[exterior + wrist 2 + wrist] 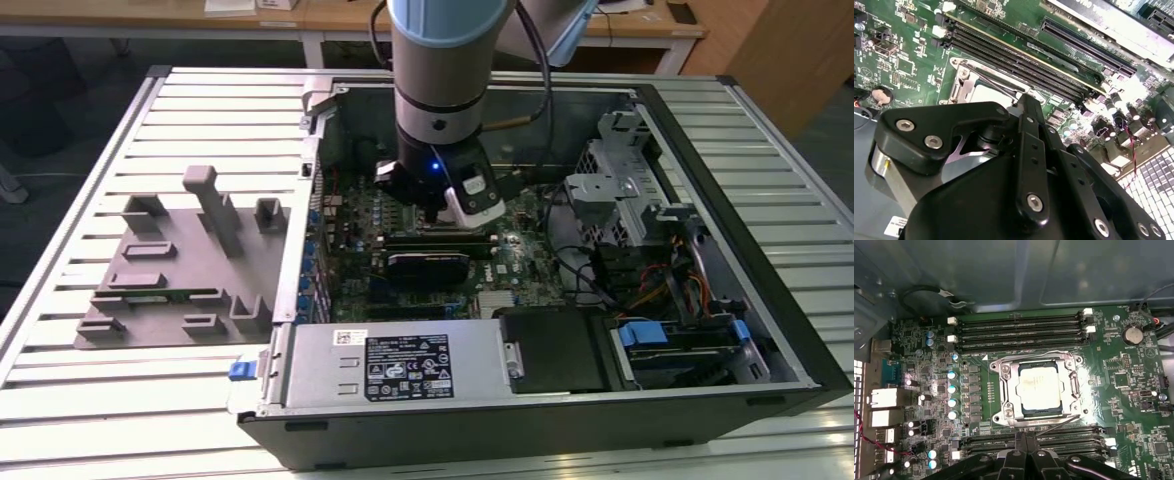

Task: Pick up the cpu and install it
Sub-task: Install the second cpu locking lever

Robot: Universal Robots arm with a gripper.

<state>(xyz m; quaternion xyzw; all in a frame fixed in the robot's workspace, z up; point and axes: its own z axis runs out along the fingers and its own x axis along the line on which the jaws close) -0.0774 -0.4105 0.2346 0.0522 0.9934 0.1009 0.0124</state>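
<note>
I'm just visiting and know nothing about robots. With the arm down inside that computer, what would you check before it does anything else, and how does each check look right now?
1. The cpu lies in the socket: ok, its silvery top sits square inside the metal frame in the first wrist view.
2. The cpu lies flat: cannot tell for certain, though no corner looks raised.
3. The socket is open: no, the metal frame is down over the chip's edges.
4. The gripper is off the cpu: ok, it sits beside the socket over the memory slots.
5. Fingers open or shut: they are shut.
6. The arm is clear of the case wall: ok in the exterior view.
</note>
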